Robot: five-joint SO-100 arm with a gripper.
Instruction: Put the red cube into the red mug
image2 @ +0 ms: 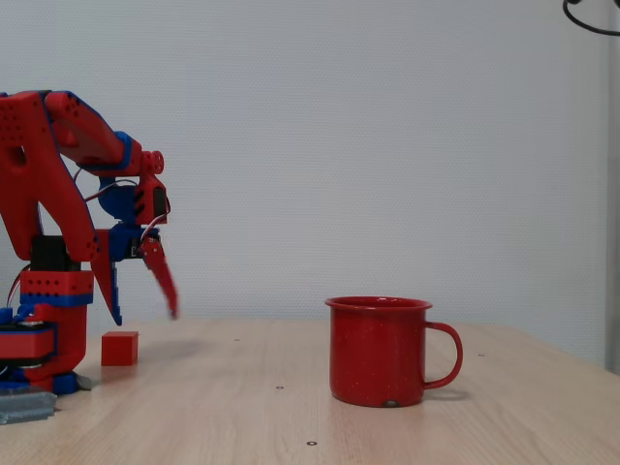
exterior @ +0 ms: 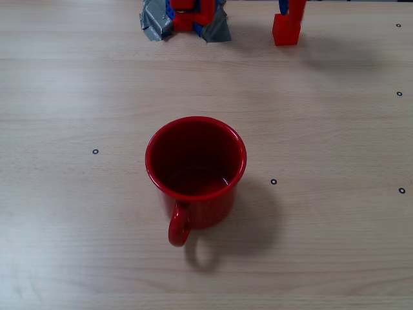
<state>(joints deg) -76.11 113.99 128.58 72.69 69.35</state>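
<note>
The red cube (exterior: 286, 30) (image2: 119, 348) rests on the wooden table at the top edge of the overhead fixed view, a little right of centre, close to the arm's base. The red mug (exterior: 206, 210) (image2: 380, 354) stands upright mid-table with its handle toward the near edge, and nothing shows inside it. In the side fixed view my gripper (image2: 145, 317) hangs open just above the cube, fingers spread and pointing down, holding nothing. Only a bit of one finger (exterior: 297, 8) shows at the top edge of the overhead view, right above the cube.
The red and blue arm base (exterior: 187, 16) (image2: 39, 339) is fixed down with grey tape (exterior: 155, 27). Small black ring marks (exterior: 273, 181) dot the tabletop. A black cable (image2: 591, 19) hangs at the upper right of the side view.
</note>
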